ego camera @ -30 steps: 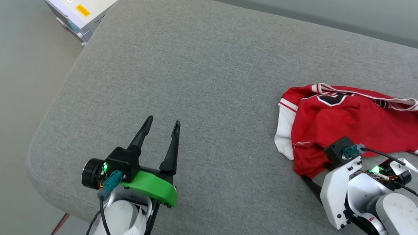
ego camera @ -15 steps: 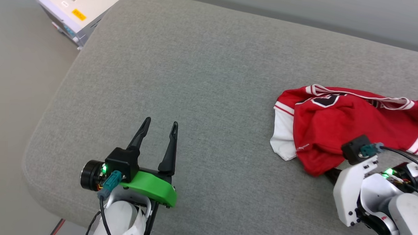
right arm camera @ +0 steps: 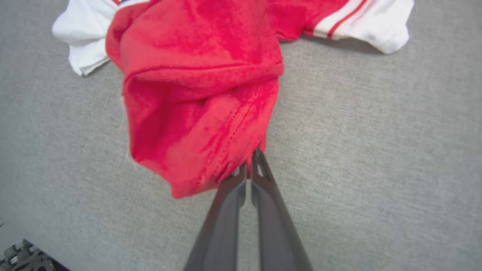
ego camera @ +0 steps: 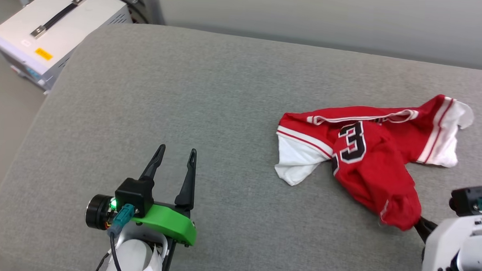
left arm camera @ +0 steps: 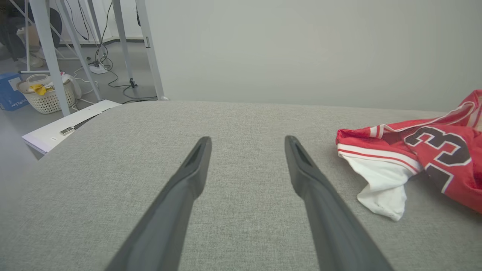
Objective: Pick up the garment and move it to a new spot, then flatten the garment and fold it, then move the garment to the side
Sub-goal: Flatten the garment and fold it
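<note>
The right gripper (right arm camera: 249,162) has its two fingers pressed together on a bunched fold of the garment's (ego camera: 364,164) red hem, near the front edge of the grey cushion (ego camera: 206,90) at its right end. From that pinch the jersey trails away toward the cushion's back edge: a twisted red body with the black "3" showing, then the striped collar, with one white sleeve flopped out to the left and the other to the right. Most of it lies on the cushion's right half, crumpled. The left gripper (ego camera: 175,149) hangs with its fingers spread and holding nothing near the front left corner, well apart from the nearer sleeve.

By my reading only the first step is in hand: the shirt is gripped for moving. Flattening, folding and setting aside are all left.
</note>
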Controlling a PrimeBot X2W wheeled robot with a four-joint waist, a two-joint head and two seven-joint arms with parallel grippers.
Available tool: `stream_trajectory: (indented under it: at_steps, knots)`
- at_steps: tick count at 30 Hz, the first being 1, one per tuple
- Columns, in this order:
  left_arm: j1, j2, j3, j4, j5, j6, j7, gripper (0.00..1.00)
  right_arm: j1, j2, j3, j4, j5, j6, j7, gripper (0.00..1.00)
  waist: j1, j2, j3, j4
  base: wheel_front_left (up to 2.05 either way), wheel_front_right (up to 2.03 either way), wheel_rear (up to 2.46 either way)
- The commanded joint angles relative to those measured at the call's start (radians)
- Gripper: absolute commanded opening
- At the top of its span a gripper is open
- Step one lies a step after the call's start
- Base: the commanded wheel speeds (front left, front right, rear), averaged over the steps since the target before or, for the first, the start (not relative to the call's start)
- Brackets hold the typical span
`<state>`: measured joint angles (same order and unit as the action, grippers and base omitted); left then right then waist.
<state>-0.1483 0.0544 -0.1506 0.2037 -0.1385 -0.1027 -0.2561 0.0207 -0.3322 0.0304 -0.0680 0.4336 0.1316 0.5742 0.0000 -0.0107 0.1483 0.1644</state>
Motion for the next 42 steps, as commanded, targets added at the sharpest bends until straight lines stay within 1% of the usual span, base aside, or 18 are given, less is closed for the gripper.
stream_trajectory:
  at_steps: [1, 6, 9, 12, 13, 14, 15, 17, 20, 24, 27, 31, 33, 35, 36, 42]
  knots:
    - [0.007, -0.004, 0.003, 0.001, 0.015, -0.007, -0.006, 1.00, 0.030, 0.013, -0.025, -0.009, -0.011, -0.001, 0.011, 0.00, 0.0000, 0.0107, -0.017, -0.046, 0.00, 0.00, 0.00]
    - [0.001, -0.004, 0.002, 0.003, 0.018, -0.012, -0.006, 1.00, 0.113, 0.056, -0.107, -0.009, -0.039, -0.001, 0.049, 0.00, 0.0000, 0.0107, -0.012, -0.072, 0.00, 0.00, 0.00]
    - [0.003, -0.004, 0.005, 0.006, 0.022, -0.015, -0.006, 1.00, 0.152, 0.084, -0.124, -0.002, -0.049, -0.001, 0.077, 0.00, 0.0000, 0.0107, -0.012, -0.087, 0.00, 0.00, 0.00]
    - [0.004, -0.003, 0.008, 0.009, 0.026, -0.017, -0.006, 1.00, 0.166, 0.098, -0.116, -0.004, -0.056, -0.001, 0.085, 0.00, 0.0000, 0.0107, -0.014, -0.099, 0.00, 0.00, 0.00]
    - [0.003, -0.003, 0.008, 0.010, 0.028, -0.018, -0.006, 1.00, 0.161, 0.098, -0.109, -0.010, -0.060, -0.001, 0.072, 0.27, 0.0000, 0.0107, -0.015, -0.103, 0.00, 0.00, 0.00]
    - [0.002, -0.003, 0.008, 0.011, 0.029, -0.018, -0.006, 1.00, 0.154, 0.095, -0.101, -0.018, -0.063, -0.001, 0.053, 0.92, 0.0000, 0.0107, -0.016, -0.106, 0.00, 0.00, 0.00]
    - [0.001, -0.003, 0.008, 0.011, 0.030, -0.019, -0.006, 1.00, 0.142, 0.098, -0.099, -0.026, -0.060, -0.001, 0.027, 1.00, 0.0000, 0.0107, -0.018, -0.111, 0.00, 0.00, 0.00]
    - [0.000, -0.002, 0.009, 0.011, 0.032, -0.020, -0.006, 1.00, 0.118, 0.097, -0.092, -0.043, -0.048, -0.001, -0.016, 1.00, 0.0000, 0.0107, -0.023, -0.120, 0.00, 0.00, 0.00]
    - [0.001, 0.000, 0.012, 0.009, 0.034, -0.021, -0.006, 1.00, 0.081, 0.079, -0.083, -0.076, -0.040, -0.001, -0.091, 1.00, 0.0000, 0.0107, -0.029, -0.134, 0.00, 0.00, 0.00]
    - [0.001, 0.000, 0.007, 0.002, 0.035, -0.023, -0.006, 1.00, 0.027, 0.057, -0.093, -0.126, -0.036, -0.001, -0.225, 1.00, 0.0000, 0.0107, -0.035, -0.147, 0.00, 0.00, 0.00]
    - [-0.001, 0.000, -0.002, -0.007, 0.029, -0.024, -0.006, 1.00, -0.009, 0.061, -0.120, -0.151, -0.061, -0.001, -0.346, 1.00, 0.0000, 0.0107, -0.032, -0.154, 0.00, 0.00, 0.00]
    - [-0.011, -0.001, -0.031, -0.017, 0.024, -0.025, -0.006, 1.00, -0.042, 0.069, -0.154, -0.143, -0.102, -0.001, -0.497, 1.00, 0.0000, 0.0107, -0.010, -0.159, 0.00, 0.00, 0.00]
    - [-0.021, -0.002, -0.055, -0.008, 0.012, -0.026, -0.006, 1.00, -0.053, 0.079, -0.164, -0.134, -0.120, -0.001, -0.550, 1.00, 0.0000, 0.0107, 0.003, -0.165, 0.00, 0.00, 0.00]
    - [-0.038, -0.002, -0.085, 0.025, 0.001, -0.027, 0.000, 1.00, -0.061, 0.095, -0.167, -0.129, -0.139, -0.001, -0.581, 1.00, 0.0000, 0.0107, 0.017, -0.173, 0.00, 0.00, 0.00]
    - [-0.048, -0.002, -0.098, 0.045, -0.005, -0.027, 0.019, 1.00, -0.062, 0.102, -0.165, -0.130, -0.148, -0.001, -0.588, 1.00, 0.0000, 0.0107, 0.024, -0.178, 0.00, 0.00, 0.00]
    - [-0.132, -0.003, -0.173, 0.150, -0.071, -0.027, 0.228, 1.00, -0.075, 0.128, -0.155, -0.122, -0.181, -0.001, -0.618, 1.00, 0.0000, 0.0107, 0.066, -0.220, 0.00, 0.00, 0.00]
